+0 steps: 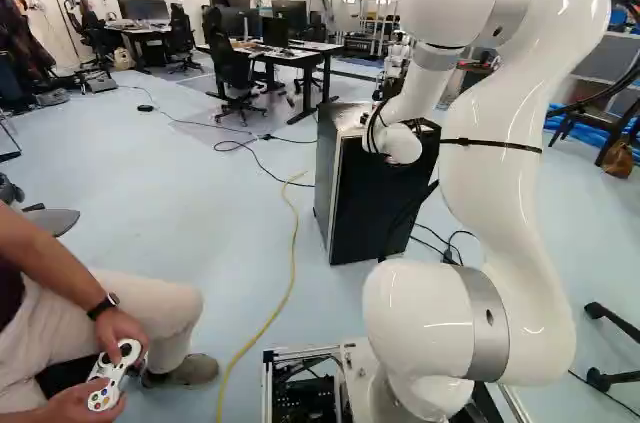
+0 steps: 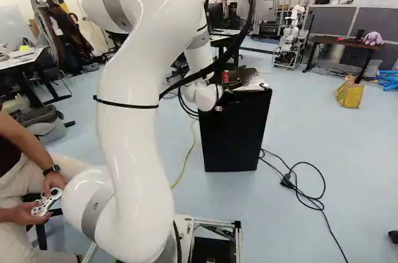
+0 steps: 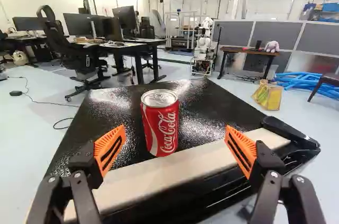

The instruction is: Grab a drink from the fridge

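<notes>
Your gripper (image 2: 230, 85) stands wide, orange pads (image 3: 109, 149) ribbed; ahead of their gap, a shiny red can (image 3: 160, 123) tops the pebbled black fridge (image 2: 233, 135), centre of the right base view. Pale floor (image 2: 354, 151) around.

1 can (image 3: 160, 123), 1 fridge (image 2: 233, 138), 1 controller (image 1: 113, 376)

- Yellow cable (image 1: 295, 233), snaking across the floor (image 1: 200, 193)!
- Black cable (image 2: 334, 235) there, looping loosely!
- Blue tubes (image 3: 302, 80), piled near a yellow container (image 3: 274, 99)!
- And another robot (image 3: 203, 50), standing by grey partitions (image 3: 235, 36)!
</notes>
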Motion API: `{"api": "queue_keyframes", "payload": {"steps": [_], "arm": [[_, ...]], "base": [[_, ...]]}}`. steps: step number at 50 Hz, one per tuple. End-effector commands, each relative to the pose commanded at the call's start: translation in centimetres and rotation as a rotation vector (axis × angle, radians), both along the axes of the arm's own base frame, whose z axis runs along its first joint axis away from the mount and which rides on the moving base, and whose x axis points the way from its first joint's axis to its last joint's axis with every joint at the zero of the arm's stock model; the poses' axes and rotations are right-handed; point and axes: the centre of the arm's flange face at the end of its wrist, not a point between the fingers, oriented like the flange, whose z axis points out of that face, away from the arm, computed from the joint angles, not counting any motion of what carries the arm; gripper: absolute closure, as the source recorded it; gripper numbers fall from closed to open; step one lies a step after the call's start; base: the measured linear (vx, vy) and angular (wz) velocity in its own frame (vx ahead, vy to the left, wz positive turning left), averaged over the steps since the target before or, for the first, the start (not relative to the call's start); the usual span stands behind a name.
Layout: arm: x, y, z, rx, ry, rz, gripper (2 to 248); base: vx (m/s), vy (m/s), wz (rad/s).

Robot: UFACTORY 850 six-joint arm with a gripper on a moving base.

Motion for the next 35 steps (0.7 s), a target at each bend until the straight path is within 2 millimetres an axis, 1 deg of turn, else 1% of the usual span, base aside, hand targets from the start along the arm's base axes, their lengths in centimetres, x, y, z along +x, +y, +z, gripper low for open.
{"api": "queue_keyframes", "payload": {"steps": [35], "arm": [[3.2, -0.1, -0.5, -0.006, -0.023, 0.012, 3]], "base": [[0.0, 0.0, 0.0]]}}
